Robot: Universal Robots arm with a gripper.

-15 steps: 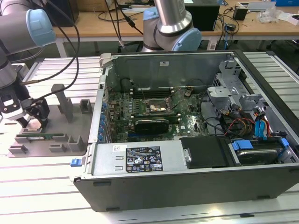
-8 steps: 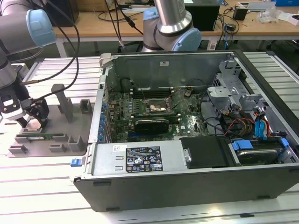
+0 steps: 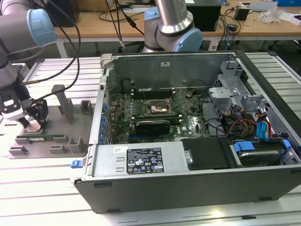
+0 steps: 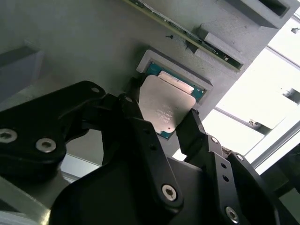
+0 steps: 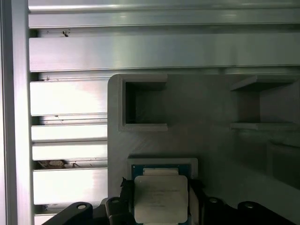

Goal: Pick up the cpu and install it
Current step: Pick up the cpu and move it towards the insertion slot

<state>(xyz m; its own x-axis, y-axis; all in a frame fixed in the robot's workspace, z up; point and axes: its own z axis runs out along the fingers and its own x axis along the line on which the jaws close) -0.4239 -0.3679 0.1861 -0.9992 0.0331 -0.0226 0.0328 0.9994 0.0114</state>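
Observation:
The cpu [image 4: 166, 103] is a small square chip with a silvery top plate and a thin green rim. It lies in a shallow square pocket of the grey fixture tray [image 3: 70, 136] at the exterior view's left. My gripper [image 3: 30, 120] is low over that tray. In both wrist views its black fingers [image 4: 136, 117] stand by two opposite edges of the cpu [image 5: 161, 199], and the gripper [image 4: 161, 119] is closing on it. The cpu socket [image 3: 157, 106] on the motherboard inside the open computer case [image 3: 188, 174] stands bare.
A long green memory stick [image 3: 44, 138] lies in a slot of the tray beside the gripper. Grey upright posts [image 3: 63, 101] rise from the tray. A black graphics card [image 3: 153, 126] and cables [image 3: 244, 125] sit inside the case. Another arm's base [image 3: 174, 23] stands behind the case.

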